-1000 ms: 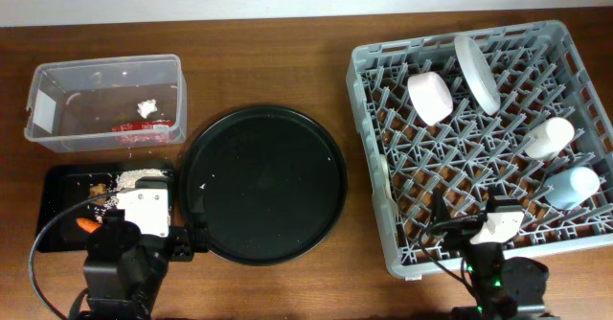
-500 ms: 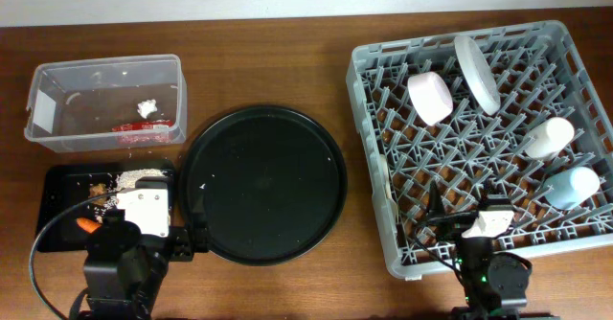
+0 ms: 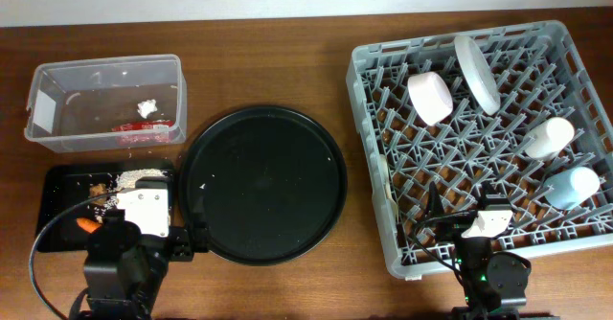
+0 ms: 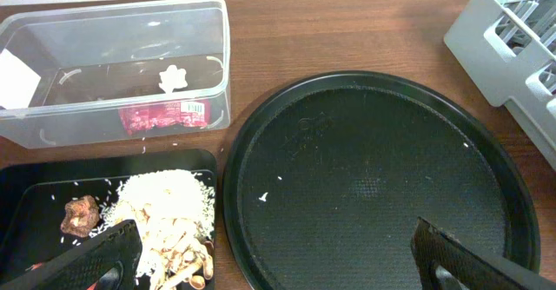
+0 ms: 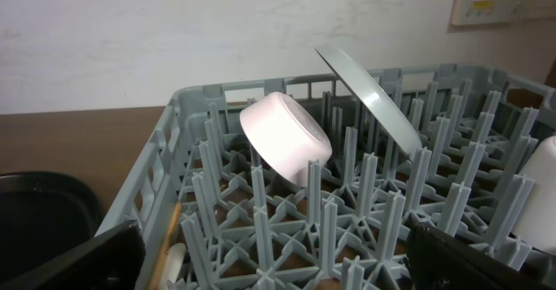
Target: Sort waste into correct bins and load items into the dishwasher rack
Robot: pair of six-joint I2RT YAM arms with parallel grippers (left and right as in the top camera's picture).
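Observation:
The clear tub holds the red wrapper and the white tissue. The shallow black tray holds beige food scraps, a brown lump and the carrot. The grey rack holds the white bowl, the plate, the whitish cup and the blue cup. A chopstick and a spoon lie along its left wall. My left gripper is open and empty over the gap between both trays. My right gripper is open and empty above the rack's front pegs.
The large round black tray sits in the middle of the wooden table, between the shallow tray and the rack, with a few white crumbs on it. A white wall runs behind the table.
My right arm has shifted slightly left at the rack's front edge. The left arm and all the objects have not moved.

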